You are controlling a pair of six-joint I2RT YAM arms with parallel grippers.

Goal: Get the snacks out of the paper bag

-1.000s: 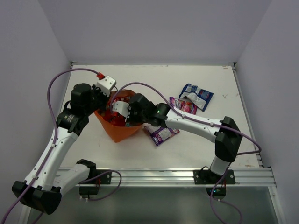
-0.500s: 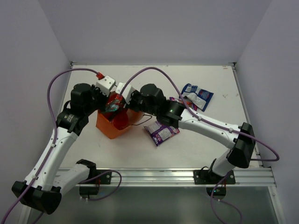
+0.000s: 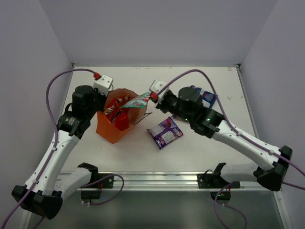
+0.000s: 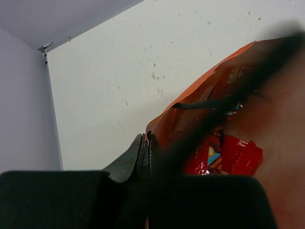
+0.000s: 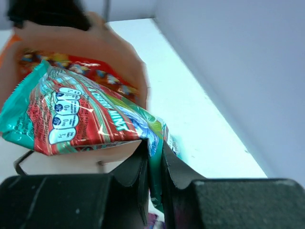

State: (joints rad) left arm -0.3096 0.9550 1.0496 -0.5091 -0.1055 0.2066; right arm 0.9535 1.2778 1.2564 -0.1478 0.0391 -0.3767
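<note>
**Snack packet comes clear of the paper bag**

From above: a second ago the right claw was down inside the bag. It has since drawn back to the right, and the green snack packet hangs from it over the bag's right rim, off the worktop. This snack is as good as out and only needs setting down. A purple packet and a blue-and-white packet already lie on the worktop, while red packets remain in the bag.

Left wrist: the left claw is pressed together on the bag's orange rim, holding it. A red packet lies inside near a dark cord handle — its print is too blurred to read.

Right wrist: the right claw pinches the green packet's end. "MINT" can be read on it beside a row of small nutrition badges — no brand is legible.
</note>
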